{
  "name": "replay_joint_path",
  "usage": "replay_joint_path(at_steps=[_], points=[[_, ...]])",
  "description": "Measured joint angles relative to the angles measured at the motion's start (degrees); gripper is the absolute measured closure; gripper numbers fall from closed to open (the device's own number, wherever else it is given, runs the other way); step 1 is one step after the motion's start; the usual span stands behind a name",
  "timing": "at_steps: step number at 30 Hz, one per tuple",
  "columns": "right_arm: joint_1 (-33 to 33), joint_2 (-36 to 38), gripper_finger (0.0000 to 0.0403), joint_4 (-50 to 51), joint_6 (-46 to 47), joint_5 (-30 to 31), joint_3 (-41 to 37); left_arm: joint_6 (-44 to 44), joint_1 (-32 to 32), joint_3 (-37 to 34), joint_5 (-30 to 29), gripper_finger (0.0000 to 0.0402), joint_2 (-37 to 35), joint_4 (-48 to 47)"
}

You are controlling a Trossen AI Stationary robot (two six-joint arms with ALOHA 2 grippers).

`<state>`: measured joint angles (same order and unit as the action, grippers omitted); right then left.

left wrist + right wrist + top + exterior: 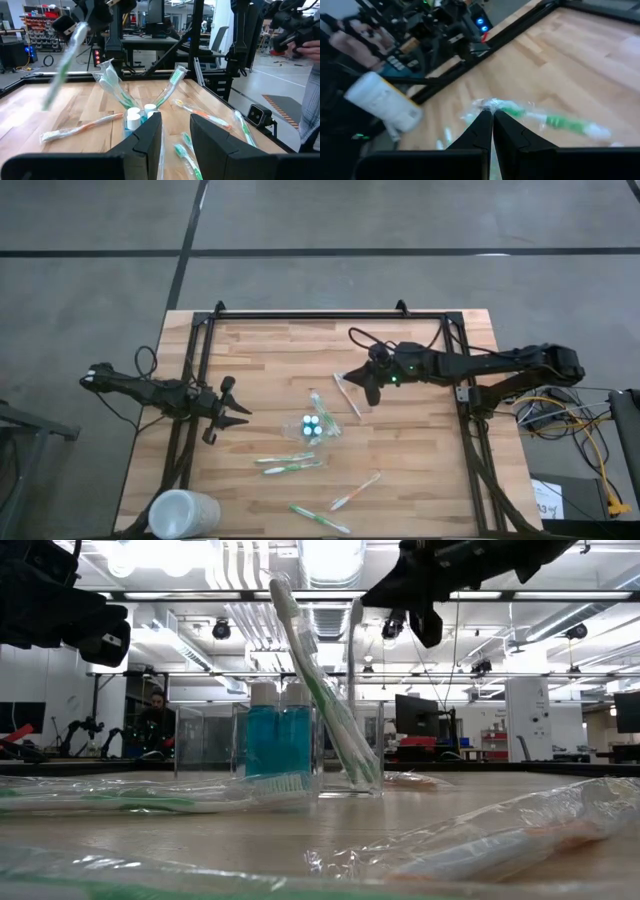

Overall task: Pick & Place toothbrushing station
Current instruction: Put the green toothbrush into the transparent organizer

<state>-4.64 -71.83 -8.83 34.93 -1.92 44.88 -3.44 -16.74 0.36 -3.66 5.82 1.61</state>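
Right gripper [352, 384] clamped on a wrapped toothbrush [348, 396] above mid-table, brush blurred in wrist view, left gripper [232, 412] parted and empty near left edge, clear holder [318, 427] mid-table, its walls barely discernible.

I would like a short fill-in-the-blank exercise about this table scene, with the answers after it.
1. The right gripper holds a wrapped toothbrush with its fingers ____.
2. The clear holder contains tubes with white caps and ____ bodies.
3. The large white cup stands near the table corner on the ____ arm's side.
4. The left gripper holds ____.

Answers: shut; blue; left; nothing
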Motion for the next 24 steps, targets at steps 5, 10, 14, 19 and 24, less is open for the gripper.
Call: replay_joint_path(at_steps=[5, 10, 14, 19, 24], points=[[0.0, 1.8, 0.0394, 0.0, 6.6, -3.1, 0.0, 0.0, 0.0, 0.0, 0.0, 0.0293, 0.0, 0.0], [0.0, 5.1, 0.0394, -0.2, 12.0, -5.8, 0.0, 0.0, 0.0, 0.0, 0.0, 0.0293, 0.0, 0.0], [0.0, 7.7, 0.0394, -1.3, 15.9, -8.6, 0.1, 0.0, 0.0, 0.0, 0.0, 0.0293, 0.0, 0.0], [0.0, 8.9, 0.0394, -2.3, 22.3, -12.2, 0.1, 0.0, 0.0, 0.0, 0.0, 0.0293, 0.0, 0.0], [0.0, 8.7, 0.0394, -6.2, 26.5, -16.4, 0.1, 0.0, 0.0, 0.0, 0.0, 0.0293, 0.0, 0.0]])
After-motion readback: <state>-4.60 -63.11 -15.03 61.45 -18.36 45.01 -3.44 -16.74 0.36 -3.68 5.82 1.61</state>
